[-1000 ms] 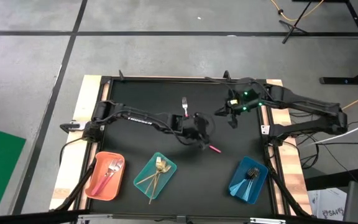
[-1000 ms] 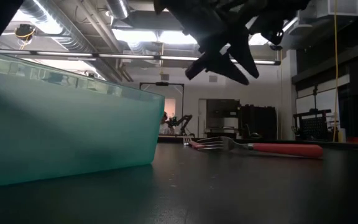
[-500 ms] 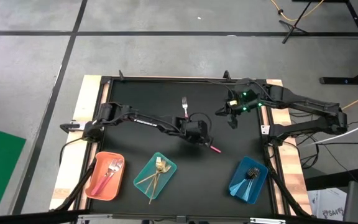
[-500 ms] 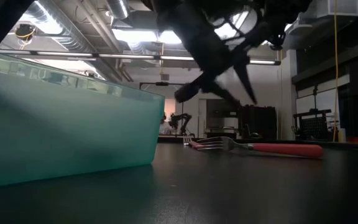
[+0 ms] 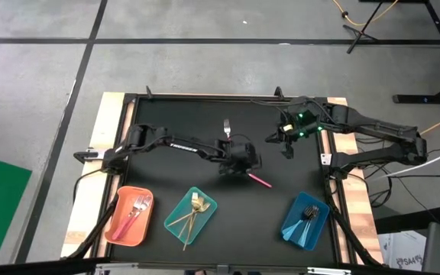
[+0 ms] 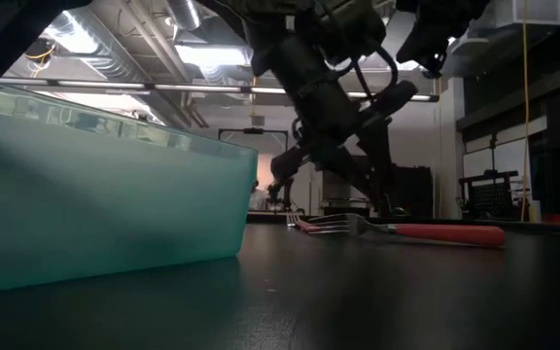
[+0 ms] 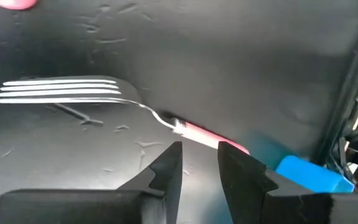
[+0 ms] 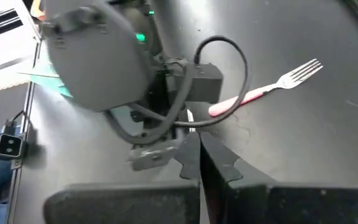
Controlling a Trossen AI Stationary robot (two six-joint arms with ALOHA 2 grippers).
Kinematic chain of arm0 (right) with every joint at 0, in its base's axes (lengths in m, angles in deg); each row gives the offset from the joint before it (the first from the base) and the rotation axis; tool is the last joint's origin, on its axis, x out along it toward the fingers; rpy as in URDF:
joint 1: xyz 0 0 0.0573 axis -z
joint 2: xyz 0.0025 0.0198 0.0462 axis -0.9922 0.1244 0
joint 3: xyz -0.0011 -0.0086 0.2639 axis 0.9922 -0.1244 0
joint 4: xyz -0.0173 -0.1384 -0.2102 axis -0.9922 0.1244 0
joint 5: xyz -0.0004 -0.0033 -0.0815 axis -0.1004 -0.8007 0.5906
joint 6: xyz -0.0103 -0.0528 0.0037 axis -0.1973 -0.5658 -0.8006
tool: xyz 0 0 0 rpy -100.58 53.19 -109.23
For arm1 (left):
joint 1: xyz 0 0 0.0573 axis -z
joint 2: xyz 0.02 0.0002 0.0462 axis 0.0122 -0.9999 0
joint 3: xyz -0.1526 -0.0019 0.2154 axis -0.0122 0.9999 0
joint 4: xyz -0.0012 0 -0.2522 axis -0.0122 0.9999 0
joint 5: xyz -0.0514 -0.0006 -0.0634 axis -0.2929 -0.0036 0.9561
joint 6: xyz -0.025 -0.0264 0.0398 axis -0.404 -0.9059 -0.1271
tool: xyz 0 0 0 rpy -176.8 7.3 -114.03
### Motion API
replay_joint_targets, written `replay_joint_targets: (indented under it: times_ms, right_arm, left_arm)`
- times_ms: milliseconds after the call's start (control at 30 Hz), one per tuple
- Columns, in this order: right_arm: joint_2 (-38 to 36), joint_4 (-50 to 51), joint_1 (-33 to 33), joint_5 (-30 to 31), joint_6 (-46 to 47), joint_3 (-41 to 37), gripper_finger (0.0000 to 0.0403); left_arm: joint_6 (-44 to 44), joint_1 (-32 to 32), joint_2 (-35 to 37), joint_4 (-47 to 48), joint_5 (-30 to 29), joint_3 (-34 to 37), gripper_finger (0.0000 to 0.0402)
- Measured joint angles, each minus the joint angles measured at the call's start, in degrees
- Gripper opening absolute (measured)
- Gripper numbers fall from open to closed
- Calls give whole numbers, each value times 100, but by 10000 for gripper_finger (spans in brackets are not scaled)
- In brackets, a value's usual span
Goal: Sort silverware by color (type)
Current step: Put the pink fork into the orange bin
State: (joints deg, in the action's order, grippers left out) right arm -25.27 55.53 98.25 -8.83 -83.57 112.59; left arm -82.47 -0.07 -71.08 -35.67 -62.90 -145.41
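Two pink-handled forks remain loose on the black table (image 5: 166,164). One pink-handled fork (image 5: 259,180) lies near the middle of the table, its silver head hidden beneath the left claw (image 5: 239,162) in the high view. The left wrist view shows that fork (image 7: 104,99) flat on the table, tines pointing away from the claw (image 7: 199,163), whose two fingers stand slightly parted on the near side of the pink handle near the neck; the fingers are released, not yet closed on it. The low view shows the same fork (image 6: 406,231) lying flat, with the left claw (image 6: 358,185) low over its head end.

The second pink-handled fork (image 5: 226,127) lies farther back on the table, apart from the first.

The right claw (image 5: 284,140) hovers over the back right part of the table; its fingers (image 8: 191,155) are clenched together and grasp nothing.

Along the front edge stand three trays: an orange tray (image 5: 115,229) at left holding pink-handled pieces, a teal tray (image 5: 206,208) in the middle holding gold pieces, and a blue tray (image 5: 292,229) at right holding dark-looking pieces.
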Motion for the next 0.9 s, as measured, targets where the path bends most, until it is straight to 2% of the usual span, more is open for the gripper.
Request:
replay_joint_targets:
  times_ms: [300, 900]
  right_arm:
    - [0, 35, 1, 2, -3, 0, 0]
    - [0, 33, 1, 15, -12, 0, 0]
  left_arm:
    - [-709, -102, -4, 26, 311, 0, 96]
    - [-1323, -14, -2, 167, 69, 0, 96]
